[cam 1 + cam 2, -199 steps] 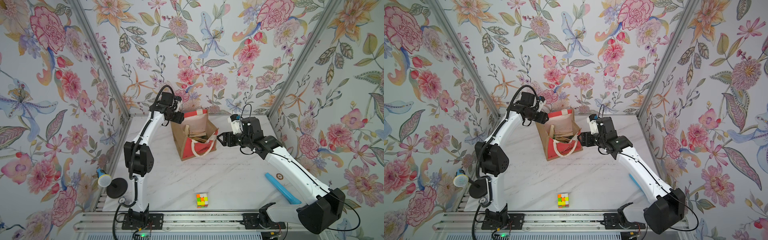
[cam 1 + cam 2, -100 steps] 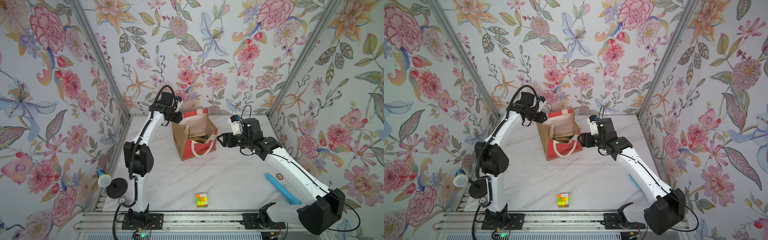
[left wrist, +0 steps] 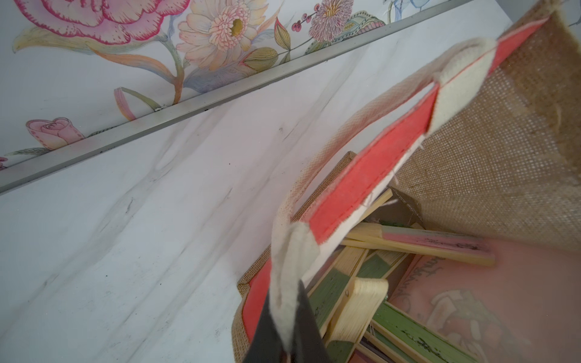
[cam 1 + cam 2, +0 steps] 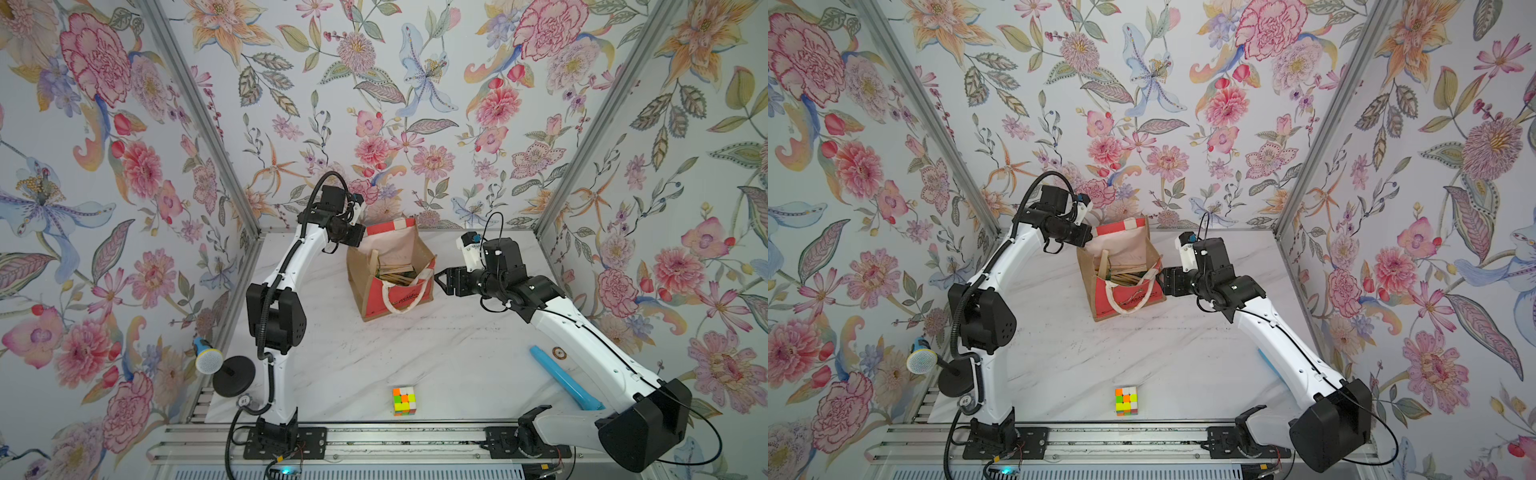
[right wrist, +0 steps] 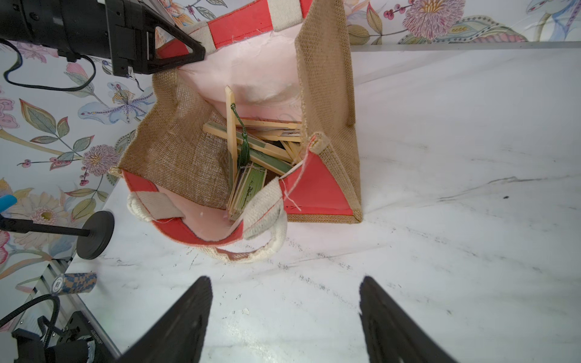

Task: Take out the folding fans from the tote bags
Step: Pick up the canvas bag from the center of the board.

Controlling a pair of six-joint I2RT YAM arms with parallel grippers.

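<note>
No fans (image 5: 257, 147) were out yet; all lay inside the bag (image 4: 358, 286) in the middle of both top views. The left claw (image 5: 196, 53) pinched the bag's upper-left rim. The right claw (image 5: 285, 283) stood spread just right of the bag.

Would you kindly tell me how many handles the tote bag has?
2. The far handle is pinched in the shut left gripper; the near handle droops over the tote bag's red front panel. None appears hidden.

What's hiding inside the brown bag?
A jumbled pile of closed folding fans, bamboo with green and pink; one stands up with a green tassel. The bag's bottom beneath them is covered.
</note>
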